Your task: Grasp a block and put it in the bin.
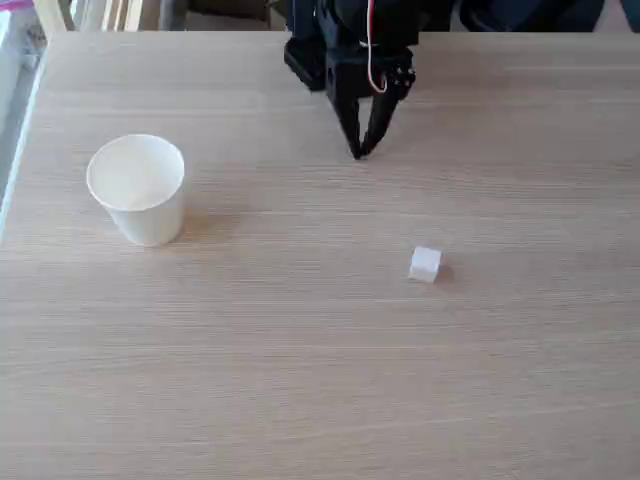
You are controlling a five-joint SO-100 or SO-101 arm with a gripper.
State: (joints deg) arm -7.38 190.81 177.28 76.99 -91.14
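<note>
The pincer (360, 152) hangs empty, tips together, apart from the block (425, 264) (cup (137, 190) stands far left); next, spread and descend over it.

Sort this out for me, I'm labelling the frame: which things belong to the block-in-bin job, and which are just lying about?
Part of the job:
- block, on the table right of centre
- cup, upright at the left, serving as the bin
- hand, at the far side, fingertips together, holding nothing

Just there:
- table
- chair legs beyond the far edge, top left
</note>
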